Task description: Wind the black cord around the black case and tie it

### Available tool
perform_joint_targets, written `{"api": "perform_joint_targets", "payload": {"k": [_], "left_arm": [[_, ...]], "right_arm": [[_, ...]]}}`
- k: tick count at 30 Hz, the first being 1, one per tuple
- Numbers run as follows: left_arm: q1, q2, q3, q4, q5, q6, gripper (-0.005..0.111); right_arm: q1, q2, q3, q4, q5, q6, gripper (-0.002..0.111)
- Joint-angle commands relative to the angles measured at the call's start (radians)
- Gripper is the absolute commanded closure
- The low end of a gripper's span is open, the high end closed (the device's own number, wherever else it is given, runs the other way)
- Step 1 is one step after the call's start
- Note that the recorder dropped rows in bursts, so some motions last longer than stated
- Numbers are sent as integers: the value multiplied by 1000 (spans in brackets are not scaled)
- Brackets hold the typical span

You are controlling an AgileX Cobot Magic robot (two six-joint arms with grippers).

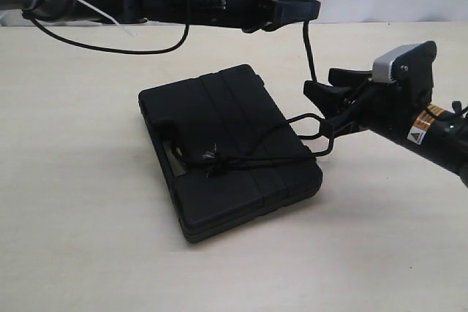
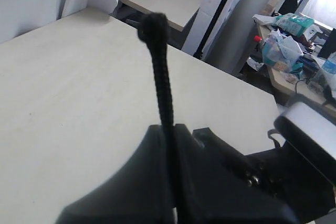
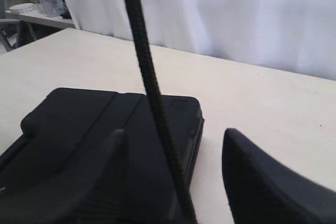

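1. Jaws of your left gripper are clamped on the black cord, high over the far side of the table.
2. On your right gripper the jaws stand apart, just right of the black case, with the cord running between them.
3. Cord also crosses the case; its knot sits near-left.

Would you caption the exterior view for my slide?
Left pincer pinches the black cord above the black case.
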Motion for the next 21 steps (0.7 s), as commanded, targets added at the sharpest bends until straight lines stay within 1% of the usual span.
{"api": "perform_joint_targets", "payload": {"k": [1,6,7,9,11,12,13,15,17,18,19,20,21], "left_arm": [[-2,-9,-3,-11,12,-1,107],[-2,-9,-3,-11,10,-1,107],[-2,-9,-3,-11,10,-1,107],[-2,-9,-3,-11,4,-1,107],[-2,-9,-3,-11,-19,-1,106],[-2,-9,-3,-11,-27,-1,104],[-2,-9,-3,-3,-50,-11,96],[-2,-9,-2,29,-77,-83,86],[-2,-9,-2,79,-113,-152,75],[10,-9,-2,145,-117,-211,66],[26,-13,-2,204,-67,-258,62],[39,-20,-2,233,-24,-284,61],[67,-42,-2,307,45,-355,61]], "right_arm": [[1,35,-13,-9,-90,-32,57],[1,65,-47,-33,-46,-32,57],[1,67,-52,-38,-46,-32,60],[1,69,-59,-55,-26,-30,75],[1,69,-59,-55,-24,-30,104],[1,69,-59,-53,-24,-24,103],[1,69,-59,-53,-24,-24,104],[1,69,-59,-53,-24,-24,104],[1,69,-59,-53,-24,-17,104],[1,69,-59,-53,-26,-7,104],[1,69,-59,-53,-26,-2,104],[1,69,-59,-53,-26,-2,104],[1,69,-59,-53,-26,-2,104]]}}
